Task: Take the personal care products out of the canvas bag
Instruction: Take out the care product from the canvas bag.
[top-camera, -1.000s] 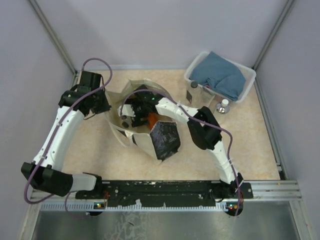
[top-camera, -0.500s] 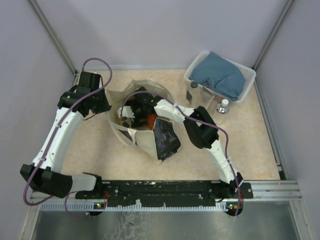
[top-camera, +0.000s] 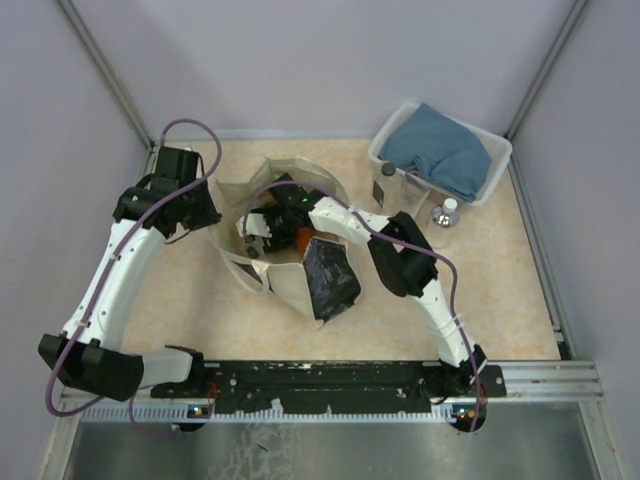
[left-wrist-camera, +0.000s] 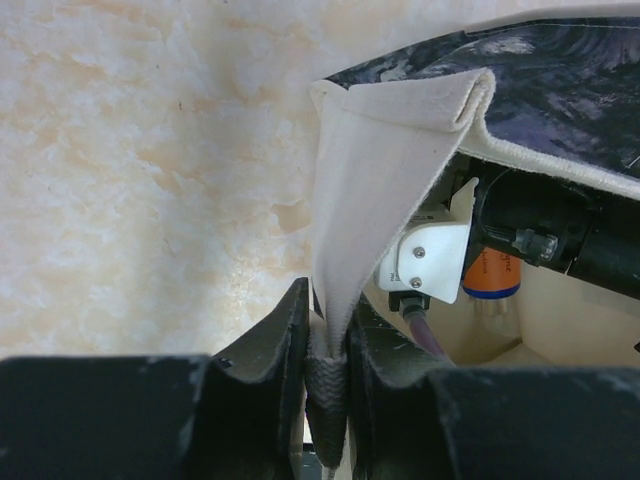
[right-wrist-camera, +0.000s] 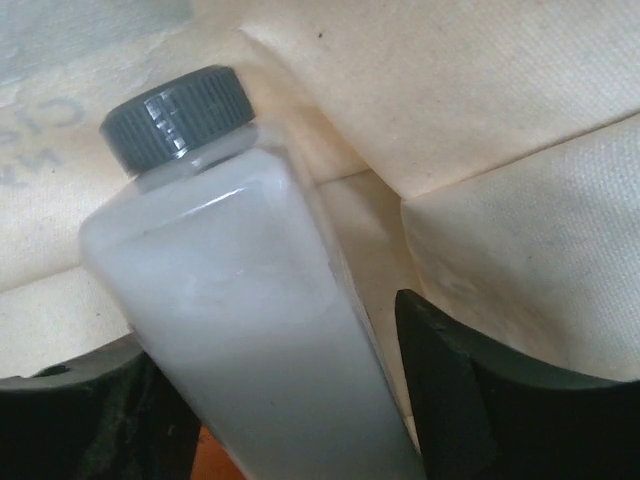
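Observation:
The canvas bag (top-camera: 288, 284) sits mid-table, mouth up, its dark printed panel (top-camera: 331, 277) facing front. My left gripper (top-camera: 206, 212) is shut on the bag's left rim and strap (left-wrist-camera: 328, 340) and holds that edge out. My right gripper (top-camera: 256, 231) is down inside the bag. In the right wrist view its jaws (right-wrist-camera: 290, 400) straddle a white bottle (right-wrist-camera: 240, 330) with a grey cap (right-wrist-camera: 178, 115). The left finger touches the bottle, and a gap shows at the right finger (right-wrist-camera: 470, 400). A blue-and-orange bottle (left-wrist-camera: 490, 275) lies in the bag.
A white plastic basket (top-camera: 497, 170) with a blue folded cloth (top-camera: 440, 150) stands at the back right. Two small bottles stand outside it, a white-capped one (top-camera: 446, 212) in front and a dark-capped one (top-camera: 384, 185) at its left corner. Grey walls close in the table.
My left arm still holds the bag's rim. The dark panel has shifted a little. My right gripper stays inside the bag.

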